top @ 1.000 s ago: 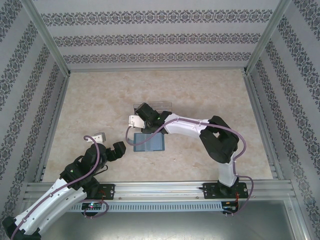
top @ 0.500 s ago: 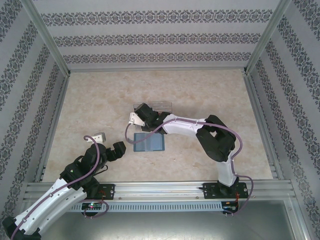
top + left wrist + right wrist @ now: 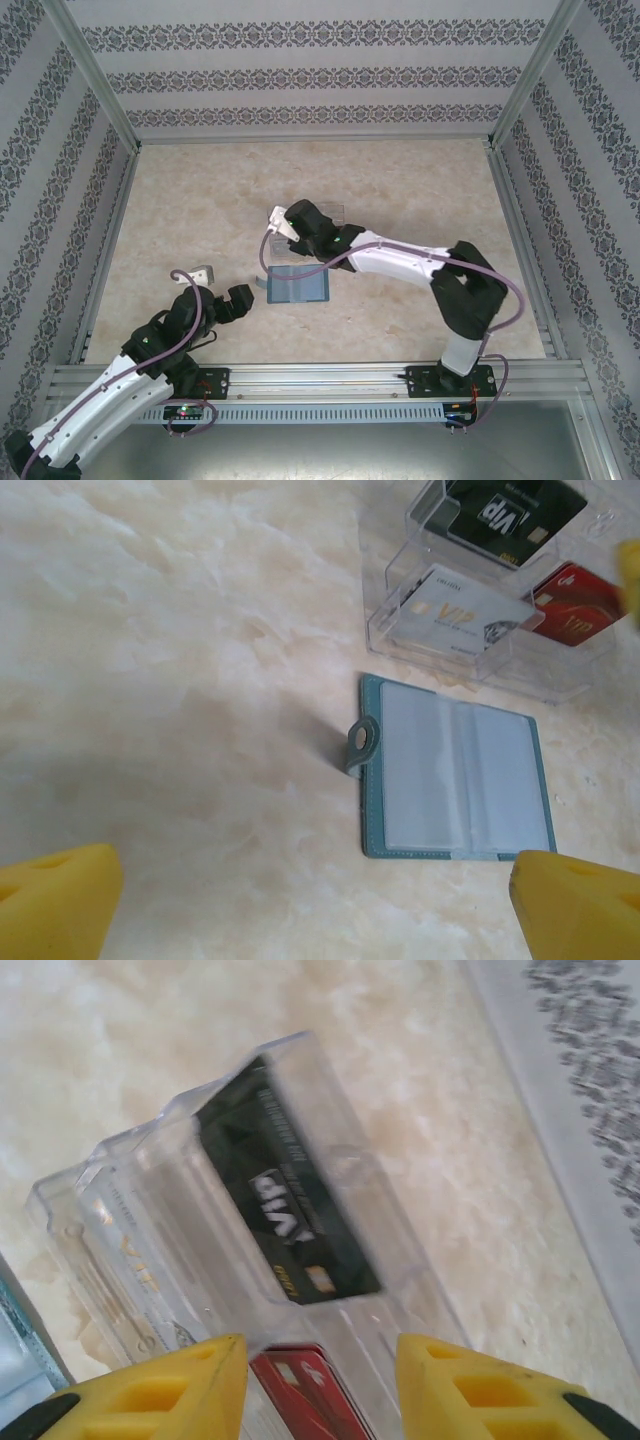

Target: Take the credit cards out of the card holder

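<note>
Left hand [image 3: 222, 289] released wide; teal card holder [image 3: 455, 780] flat, unfolded, blue-grey inner panels.

Teal bifold card holder [image 3: 455, 780] — open, flat, blue-grey panels upward, clasp tab alongside.

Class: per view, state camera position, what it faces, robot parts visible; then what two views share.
Top external: overhead at the near edge, facing the table; left arm, right arm.
Left wrist: faces the open card holder; left gripper below.
Right wrist: faces the clear tray; right gripper below.
Shared: black card, both wrist views.
</note>
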### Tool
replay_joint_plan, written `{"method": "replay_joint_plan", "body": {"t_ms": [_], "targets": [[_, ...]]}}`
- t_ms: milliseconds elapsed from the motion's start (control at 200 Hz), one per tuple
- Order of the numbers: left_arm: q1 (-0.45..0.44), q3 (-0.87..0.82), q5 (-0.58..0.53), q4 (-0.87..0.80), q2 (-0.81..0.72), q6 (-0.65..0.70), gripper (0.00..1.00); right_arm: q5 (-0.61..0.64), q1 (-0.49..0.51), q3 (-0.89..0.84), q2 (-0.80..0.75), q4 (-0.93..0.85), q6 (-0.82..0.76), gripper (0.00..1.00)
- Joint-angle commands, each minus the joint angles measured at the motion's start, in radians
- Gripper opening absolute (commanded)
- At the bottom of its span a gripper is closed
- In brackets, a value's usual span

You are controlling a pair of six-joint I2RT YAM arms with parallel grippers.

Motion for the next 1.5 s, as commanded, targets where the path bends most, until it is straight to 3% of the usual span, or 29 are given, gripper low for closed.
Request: {"method": "replay_joint_plan", "body": {"t_ms": [0, 140, 315, 520, 734, 1004, 1494], "targets": [[0.012, 0.002, 0.051, 0.075, 0.037, 0.02, 0.99, 0.023, -0.018, -0.087, -0.116, 0.079, 0.209, 0.42], [0.013, 0.011, 0.111, 0.156, 0.118, 0.027, 0.98, -0.159, -0.081, -0.203, -0.243, 0.102, 0.458, 0.33], [0.013, 0.035, 0.186, 0.256, 0.245, 0.028, 0.85, -0.35, -0.169, -0.308, -0.319, 0.094, 0.717, 0.0], [0.011, 0.069, 0.243, 0.362, 0.406, 0.016, 0.63, -0.363, -0.174, -0.43, -0.357, 0.127, 0.799, 0.0], [0.001, 0.122, 0.282, 0.451, 0.62, 0.01, 0.41, -0.454, -0.169, -0.509, -0.296, 0.19, 0.866, 0.0], [-0.016, 0.191, 0.263, 0.494, 0.843, 0.007, 0.37, -0.502, -0.155, -0.484, -0.163, 0.199, 0.882, 0.0], [-0.037, 0.222, 0.298, 0.578, 1.026, -0.025, 0.32, -0.48, -0.155, -0.48, -0.153, 0.19, 0.879, 0.0]]}}
